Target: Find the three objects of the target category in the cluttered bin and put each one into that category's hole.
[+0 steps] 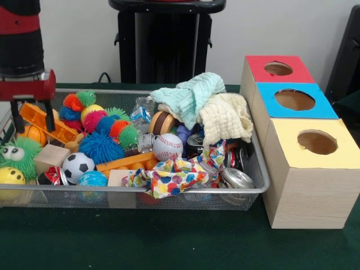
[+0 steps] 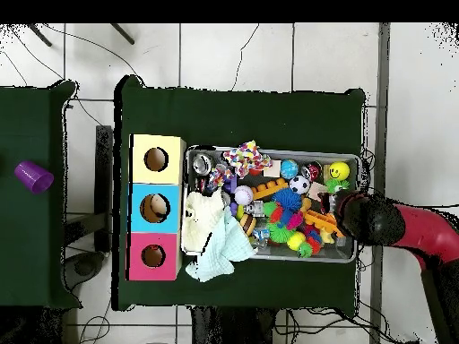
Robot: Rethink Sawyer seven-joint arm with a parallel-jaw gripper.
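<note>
The wire mesh bin (image 1: 140, 191) sits on the green table, full of toys and cloths; it also shows in the overhead view (image 2: 269, 150). My gripper (image 1: 32, 126) hangs over the bin's left end with its black fingers (image 1: 17, 115) apart, above an orange plastic piece (image 1: 45, 122) and holding nothing. In the overhead view the arm (image 2: 385, 222) covers that end of the bin and hides the gripper. Part of a tan plush animal toy shows in the bin. Three boxes with holes stand beside it: red (image 1: 279, 68), blue (image 1: 295, 100), yellow (image 1: 316, 142). Something pale shows inside the blue box's hole (image 2: 154, 208).
A green fuzzy ball with googly eyes (image 1: 17, 153), a yellow smiley ball (image 1: 10, 175), a soccer ball (image 1: 77, 165), a blue spiky ball (image 1: 101, 147) and a baseball (image 1: 167, 146) lie in the bin. Mint (image 1: 191, 95) and cream (image 1: 225, 117) cloths are heaped at its right.
</note>
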